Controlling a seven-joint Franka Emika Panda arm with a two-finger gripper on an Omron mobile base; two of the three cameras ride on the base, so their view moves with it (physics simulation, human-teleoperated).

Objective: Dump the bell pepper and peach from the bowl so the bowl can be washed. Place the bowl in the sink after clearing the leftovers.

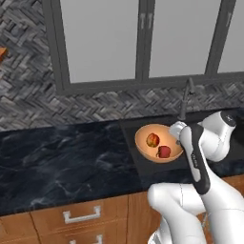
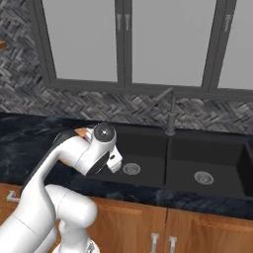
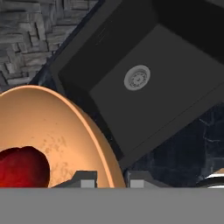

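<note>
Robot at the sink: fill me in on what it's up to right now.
The white arm's gripper has the orange-tan bowl by its rim, one fingertip inside the wall and one outside, holding it over the counter at the left edge of the black sink. The bowl looks roughly level, and both leftovers are still in it: the peach and the dark-red bell pepper. Nothing has been dumped yet. The left basin, with its silvery drain, holds nothing visible.
</note>
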